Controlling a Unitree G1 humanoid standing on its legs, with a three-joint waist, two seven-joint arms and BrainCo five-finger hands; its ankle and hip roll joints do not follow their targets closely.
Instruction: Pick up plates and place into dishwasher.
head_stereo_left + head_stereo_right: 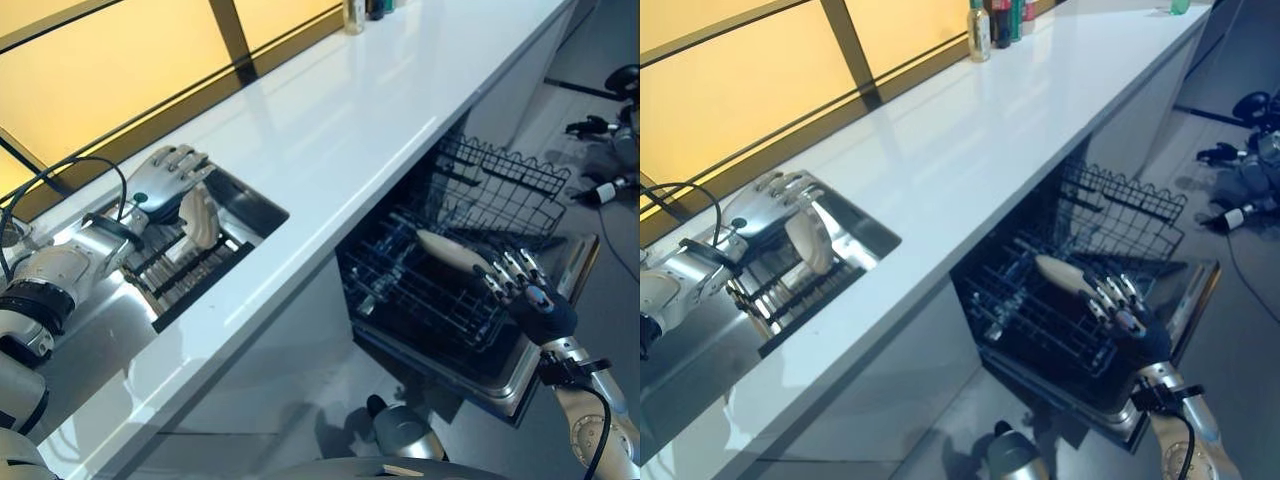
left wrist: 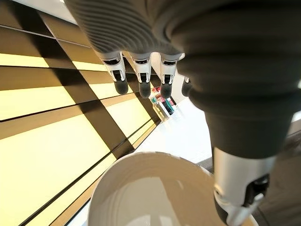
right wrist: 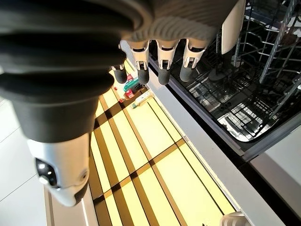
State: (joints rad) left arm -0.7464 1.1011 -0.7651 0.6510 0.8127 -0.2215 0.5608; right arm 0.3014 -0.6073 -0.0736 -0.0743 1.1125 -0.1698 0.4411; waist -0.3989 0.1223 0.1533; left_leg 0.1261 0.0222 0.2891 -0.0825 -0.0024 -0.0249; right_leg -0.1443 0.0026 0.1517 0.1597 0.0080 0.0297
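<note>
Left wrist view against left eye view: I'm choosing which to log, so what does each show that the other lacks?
Left wrist view: the left plate's glossy inner face, close up. Left eye view: the sink, the open dishwasher, and the right hand open beside the right plate in its rack. Both: left hand, left plate, counter, bottles.

Kitchen. Evidence: long glossy white countertop (image 1: 340, 130); recessed stainless-steel sink (image 1: 215, 240) fitted with a dark slotted dish rack (image 1: 185, 265); built-in dishwasher under the counter, its black wire lower rack (image 1: 430, 290) pulled out over the open door; cluster of coloured bottles (image 1: 995, 20) at the counter's far end; yellow wall panels with dark frames (image 1: 110, 70) behind; pale tiled floor (image 1: 610, 300).
</note>
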